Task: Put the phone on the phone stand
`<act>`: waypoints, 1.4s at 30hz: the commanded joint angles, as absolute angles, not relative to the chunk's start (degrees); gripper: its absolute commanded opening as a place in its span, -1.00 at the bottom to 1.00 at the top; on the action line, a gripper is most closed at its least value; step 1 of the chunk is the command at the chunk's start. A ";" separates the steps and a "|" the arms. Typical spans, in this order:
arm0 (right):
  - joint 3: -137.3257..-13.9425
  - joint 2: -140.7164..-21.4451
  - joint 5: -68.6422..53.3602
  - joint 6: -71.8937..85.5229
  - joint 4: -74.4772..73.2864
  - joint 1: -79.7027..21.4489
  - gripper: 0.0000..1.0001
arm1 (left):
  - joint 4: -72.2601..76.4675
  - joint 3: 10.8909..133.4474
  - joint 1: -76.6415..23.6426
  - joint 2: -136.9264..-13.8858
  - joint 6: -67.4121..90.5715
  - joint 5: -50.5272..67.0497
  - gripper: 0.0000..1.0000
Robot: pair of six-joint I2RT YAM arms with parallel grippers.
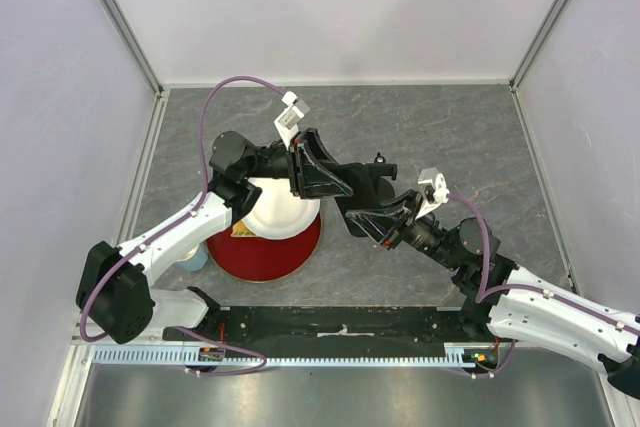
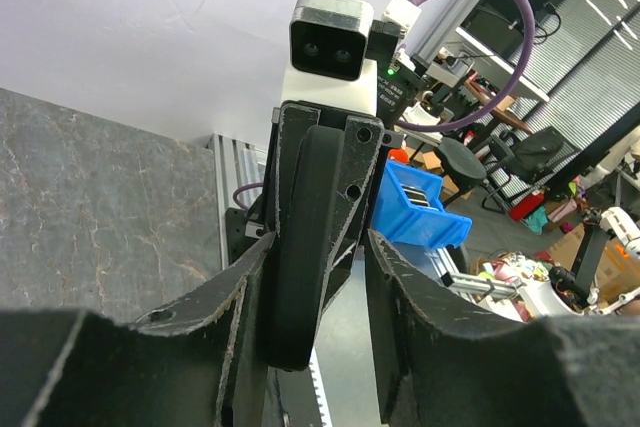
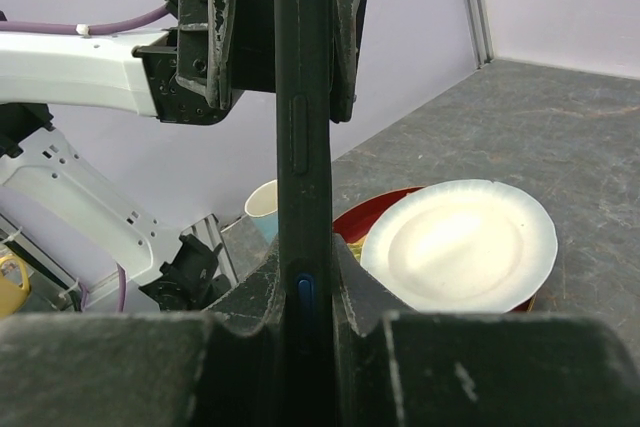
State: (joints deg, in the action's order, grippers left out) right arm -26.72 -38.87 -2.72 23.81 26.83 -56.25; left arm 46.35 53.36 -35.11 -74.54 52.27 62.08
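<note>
Bright, even light falls from above, leaving only soft shadows on the table. The plate glares white. Up close, the phone looks dark and slightly blurred.

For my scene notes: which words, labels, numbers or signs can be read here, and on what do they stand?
No text can be read in any view.
The small print beside the camera: too blurred to read.
</note>
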 commanded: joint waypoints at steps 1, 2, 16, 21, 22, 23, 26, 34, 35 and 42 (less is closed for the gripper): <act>-29.27 -38.76 -3.25 24.43 33.93 -56.25 -1.00 | 46.76 54.93 -35.51 -72.69 49.83 62.32 -0.09; -29.18 -38.76 -3.34 24.52 34.10 -56.16 -1.00 | 46.76 54.93 -35.51 -72.69 50.01 62.40 -0.11; -29.70 -41.48 -1.59 26.10 31.04 -56.16 -0.96 | 42.28 54.58 -36.12 -69.97 45.71 58.55 -0.95; -33.75 -40.43 3.68 24.70 16.04 -56.16 0.13 | 31.75 55.28 -36.12 -67.94 39.38 50.81 -0.95; -34.19 -40.26 5.69 24.52 14.08 -56.16 0.24 | 27.99 55.81 -36.12 -67.94 38.59 49.06 -0.95; -34.89 -39.30 6.93 24.43 12.06 -56.16 0.32 | 26.12 56.77 -36.12 -67.85 37.45 48.26 -0.96; -36.29 -37.36 15.51 25.92 4.06 -56.16 0.62 | 20.32 57.13 -36.12 -66.01 33.42 42.30 -0.95; -40.43 -34.72 45.32 38.38 -22.39 -56.16 0.96 | 8.71 56.43 -36.04 -58.63 24.17 16.89 -0.95; -40.78 -35.06 47.70 40.58 -27.20 -56.16 0.96 | 7.92 56.25 -36.12 -57.75 23.56 15.22 -0.96; -43.24 -41.74 50.20 39.64 -33.74 -56.16 0.96 | 5.54 54.93 -36.12 -56.07 21.62 3.35 -0.95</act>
State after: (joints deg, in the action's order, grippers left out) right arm -39.72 -37.69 46.30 39.44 -26.85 -56.14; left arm 4.75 54.00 -36.10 -57.39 25.47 13.13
